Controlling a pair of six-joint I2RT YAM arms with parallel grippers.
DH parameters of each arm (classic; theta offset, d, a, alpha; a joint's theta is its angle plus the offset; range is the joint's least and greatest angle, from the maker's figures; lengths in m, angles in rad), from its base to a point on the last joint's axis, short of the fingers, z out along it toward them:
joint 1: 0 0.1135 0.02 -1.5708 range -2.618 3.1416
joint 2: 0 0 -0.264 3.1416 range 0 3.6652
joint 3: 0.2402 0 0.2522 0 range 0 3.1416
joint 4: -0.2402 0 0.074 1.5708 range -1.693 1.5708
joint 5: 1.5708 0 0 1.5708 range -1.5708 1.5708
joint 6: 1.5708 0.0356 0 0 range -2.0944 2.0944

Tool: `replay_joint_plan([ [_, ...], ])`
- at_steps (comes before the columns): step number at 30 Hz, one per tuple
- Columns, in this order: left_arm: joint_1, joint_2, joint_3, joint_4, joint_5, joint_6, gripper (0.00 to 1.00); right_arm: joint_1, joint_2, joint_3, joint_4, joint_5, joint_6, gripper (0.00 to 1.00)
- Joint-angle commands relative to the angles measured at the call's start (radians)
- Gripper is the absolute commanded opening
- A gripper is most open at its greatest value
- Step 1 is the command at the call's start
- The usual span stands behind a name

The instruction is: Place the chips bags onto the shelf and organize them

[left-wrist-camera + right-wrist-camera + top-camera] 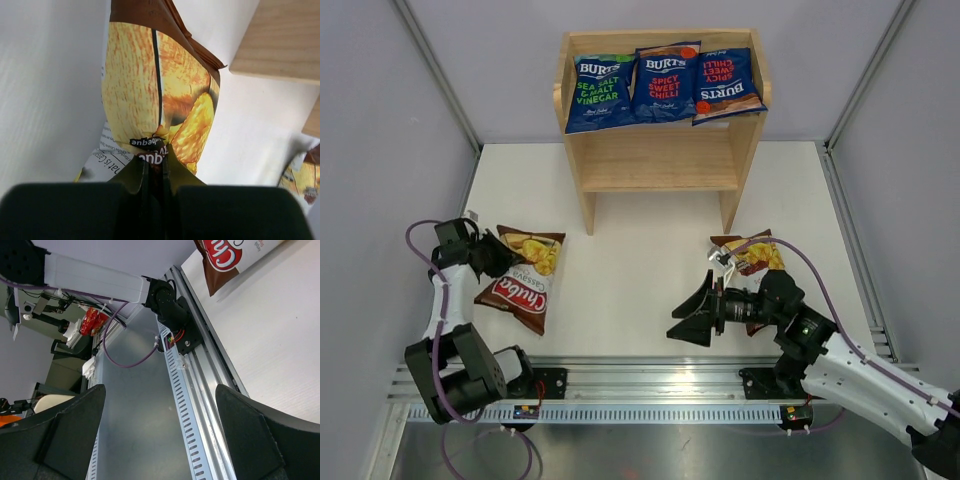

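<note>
Three dark blue Burts bags (pixel 662 85) lie side by side on the top tier of the wooden shelf (pixel 660 160). A brown-and-white Chuba bag (pixel 525 278) lies on the table at the left. My left gripper (pixel 503 257) is shut on its left edge, and the left wrist view shows the jaws (pixel 156 162) pinching the bag (pixel 150 90). A second Chuba bag (pixel 752 254) lies at the right, partly hidden by my right arm. My right gripper (pixel 696 316) is open and empty, pointing left above the table near the front edge; it also shows in the right wrist view (pixel 160 440).
The shelf's lower tier (pixel 655 175) holds nothing. A shelf leg (pixel 280 40) stands just beyond the held bag. A metal rail (pixel 650 385) runs along the near edge. Grey walls enclose the table on the left, right and back.
</note>
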State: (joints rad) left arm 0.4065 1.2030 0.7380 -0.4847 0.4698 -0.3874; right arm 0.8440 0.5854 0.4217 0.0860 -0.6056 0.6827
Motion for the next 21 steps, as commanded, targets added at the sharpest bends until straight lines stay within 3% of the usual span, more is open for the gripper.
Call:
replay_joint_plan([
  [1, 0.008, -0.106, -0.032, 0.063, -0.118, -0.094, 0.0, -0.002, 0.036, -0.014, 0.106, -0.013, 0.012, 0.99],
  [6, 0.008, -0.316, -0.068, 0.051, -0.184, -0.224, 0.0, -0.002, 0.163, -0.021, 0.179, 0.01, 0.026, 0.99],
  [12, 0.008, -0.621, -0.14, 0.031, -0.123, -0.512, 0.0, 0.006, 0.355, -0.075, 0.504, 0.133, 0.181, 0.99],
  [14, 0.006, -0.709, -0.156, 0.02, -0.09, -0.582, 0.0, 0.045, 0.433, -0.078, 0.581, 0.208, 0.224, 1.0],
  [16, 0.003, -0.708, -0.134, -0.067, -0.069, -0.66, 0.0, 0.142, 0.502, -0.074, 0.675, 0.342, 0.233, 0.99],
  [21, -0.018, -0.715, -0.144, -0.075, 0.041, -0.893, 0.0, 0.349, 0.681, -0.006, 0.912, 0.627, 0.173, 1.0],
])
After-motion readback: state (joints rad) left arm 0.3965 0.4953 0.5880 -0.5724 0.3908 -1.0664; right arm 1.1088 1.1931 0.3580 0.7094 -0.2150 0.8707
